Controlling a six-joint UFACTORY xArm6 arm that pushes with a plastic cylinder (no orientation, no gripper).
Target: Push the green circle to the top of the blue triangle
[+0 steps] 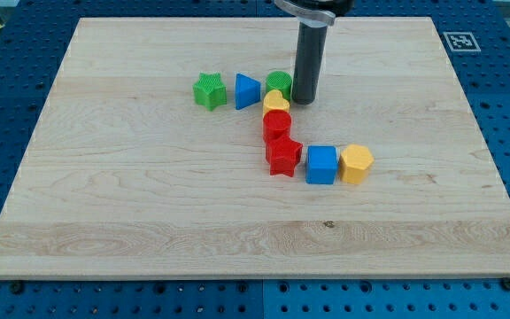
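The green circle (279,83) lies near the board's top centre, partly hidden behind the yellow heart (276,102). The blue triangle (247,91) sits just to its left, almost touching it. My tip (304,100) stands right beside the green circle on its right side, next to the yellow heart. The rod rises from there to the view's top.
A green star (209,90) lies left of the blue triangle. Below the yellow heart sit a red round block (277,125) and a red star (283,156). A blue cube (321,164) and a yellow hexagon (356,164) lie to the right of the red star. The wooden board (131,204) rests on a blue pegboard.
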